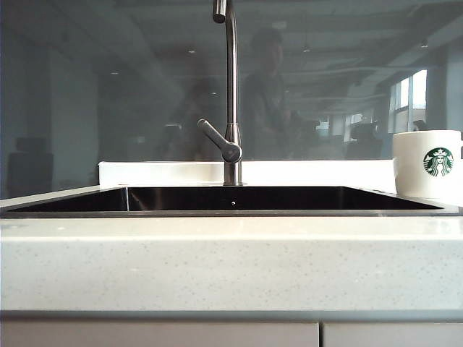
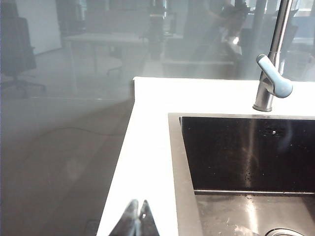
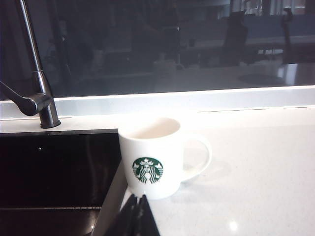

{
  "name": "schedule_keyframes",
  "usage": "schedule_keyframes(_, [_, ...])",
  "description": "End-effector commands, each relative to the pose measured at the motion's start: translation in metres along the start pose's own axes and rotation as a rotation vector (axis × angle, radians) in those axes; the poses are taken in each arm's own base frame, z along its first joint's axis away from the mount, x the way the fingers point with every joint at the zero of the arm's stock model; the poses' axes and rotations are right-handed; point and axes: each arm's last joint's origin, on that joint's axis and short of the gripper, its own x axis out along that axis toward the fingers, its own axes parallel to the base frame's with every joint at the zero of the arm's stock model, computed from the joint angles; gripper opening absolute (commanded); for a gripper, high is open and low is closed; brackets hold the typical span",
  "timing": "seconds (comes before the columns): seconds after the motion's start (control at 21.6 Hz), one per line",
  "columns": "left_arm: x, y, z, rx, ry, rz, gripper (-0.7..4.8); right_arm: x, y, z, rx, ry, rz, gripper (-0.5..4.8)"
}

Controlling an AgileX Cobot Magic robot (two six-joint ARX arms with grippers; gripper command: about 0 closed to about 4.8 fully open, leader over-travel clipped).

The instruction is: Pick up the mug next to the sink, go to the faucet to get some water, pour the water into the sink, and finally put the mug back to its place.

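The white mug (image 1: pixel 427 163) with the green siren logo stands upright on the countertop right of the sink (image 1: pixel 231 211); in the right wrist view the mug (image 3: pixel 153 156) sits by the sink's rim (image 3: pixel 112 189), handle turned away from the basin. My right gripper (image 3: pixel 140 197) is shut and empty, just short of the mug's base. My left gripper (image 2: pixel 138 202) is shut and empty over the white counter beside the sink's rim (image 2: pixel 178 167). The steel faucet (image 1: pixel 231 94) rises behind the basin, lever angled; the faucet (image 2: pixel 271 78) and faucet (image 3: pixel 39 101) show in both wrist views. Neither gripper appears in the exterior view.
A glass pane stands behind the counter's low white back ledge (image 1: pixel 166 172). The speckled countertop's front edge (image 1: pixel 231 267) fills the foreground. In the left wrist view the counter (image 2: pixel 147 137) ends at an edge with floor below. A drain (image 2: pixel 290 232) sits in the basin floor.
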Motion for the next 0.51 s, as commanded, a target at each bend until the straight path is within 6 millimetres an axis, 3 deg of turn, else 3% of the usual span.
schedule_keyframes(0.05, [-0.0001, 0.0000, 0.0021, 0.005, -0.012, -0.002, -0.04, 0.0001, -0.0005, -0.0011, 0.002, -0.011, 0.019, -0.05])
schedule_keyframes(0.51, [-0.0001, 0.0000, 0.0020, 0.005, -0.010, -0.003, -0.04, 0.0001, -0.0061, -0.0004, -0.017, -0.017, -0.020, -0.05])
